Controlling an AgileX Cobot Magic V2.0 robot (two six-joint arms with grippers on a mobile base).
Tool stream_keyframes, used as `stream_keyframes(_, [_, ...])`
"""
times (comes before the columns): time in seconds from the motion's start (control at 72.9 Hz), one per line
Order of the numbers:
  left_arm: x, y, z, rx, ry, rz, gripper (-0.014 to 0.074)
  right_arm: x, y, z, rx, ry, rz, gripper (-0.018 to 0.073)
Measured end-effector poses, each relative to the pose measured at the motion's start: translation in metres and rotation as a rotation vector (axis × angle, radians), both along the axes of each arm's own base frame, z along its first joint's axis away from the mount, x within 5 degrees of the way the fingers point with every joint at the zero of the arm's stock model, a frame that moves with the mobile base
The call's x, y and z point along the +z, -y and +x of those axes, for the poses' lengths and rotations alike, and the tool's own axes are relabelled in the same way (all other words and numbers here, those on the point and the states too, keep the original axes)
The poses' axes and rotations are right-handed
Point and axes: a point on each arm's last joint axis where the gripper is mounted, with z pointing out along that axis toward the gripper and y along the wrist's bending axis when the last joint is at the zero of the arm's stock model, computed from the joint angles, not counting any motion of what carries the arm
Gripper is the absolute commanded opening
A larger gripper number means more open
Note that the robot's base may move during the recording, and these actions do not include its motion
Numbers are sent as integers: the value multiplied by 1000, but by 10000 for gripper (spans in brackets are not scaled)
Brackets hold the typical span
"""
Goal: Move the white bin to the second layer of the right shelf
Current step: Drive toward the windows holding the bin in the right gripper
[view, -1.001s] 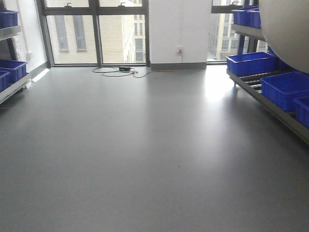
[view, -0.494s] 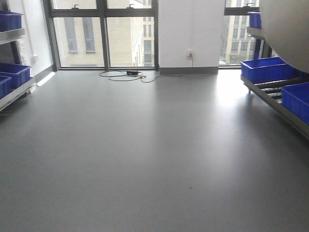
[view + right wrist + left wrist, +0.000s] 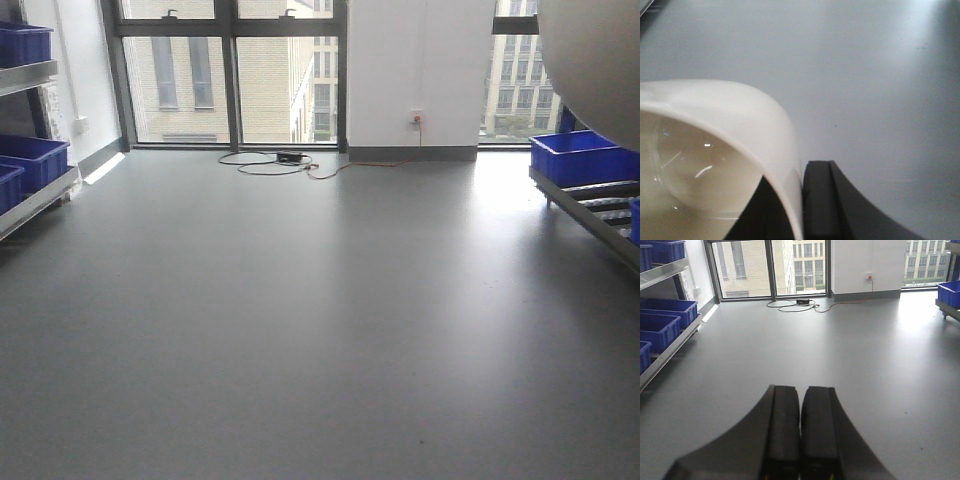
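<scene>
The white bin (image 3: 730, 115) is cream-white and glossy and fills the left of the right wrist view. My right gripper (image 3: 797, 172) is shut on its wall, with one finger inside the mouth and the other finger (image 3: 820, 200) outside. The bin is held off the floor and also shows as a large rounded shape in the front view (image 3: 600, 60) at the top right. My left gripper (image 3: 800, 390) is shut and empty above the grey floor. The right shelf's second layer is hidden behind the bin or out of view.
The right rack's low level (image 3: 610, 205) with roller lanes and a blue crate (image 3: 580, 155) sits at the right edge. A left rack (image 3: 35, 200) holds blue crates (image 3: 35, 158). Cables (image 3: 275, 160) lie by the far window. Open grey floor (image 3: 320, 320) lies between.
The whole scene has slid to the right in the front view. The right rack has nearly left the frame and more of the left rack shows. The bin stays at the same spot in view.
</scene>
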Motion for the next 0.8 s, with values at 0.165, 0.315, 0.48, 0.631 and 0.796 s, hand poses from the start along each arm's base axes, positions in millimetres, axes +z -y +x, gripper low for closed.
stream_keyframes(0.165, [0, 0, 0, 0, 0, 0, 85, 0, 0, 0, 0, 0, 0, 55])
stream_keyframes(0.315, [0, 0, 0, 0, 0, 0, 85, 0, 0, 0, 0, 0, 0, 55])
stream_keyframes(0.48, [0, 0, 0, 0, 0, 0, 85, 0, 0, 0, 0, 0, 0, 55])
stream_keyframes(0.631, [0, 0, 0, 0, 0, 0, 85, 0, 0, 0, 0, 0, 0, 55])
stream_keyframes(0.796, [0, 0, 0, 0, 0, 0, 85, 0, 0, 0, 0, 0, 0, 55])
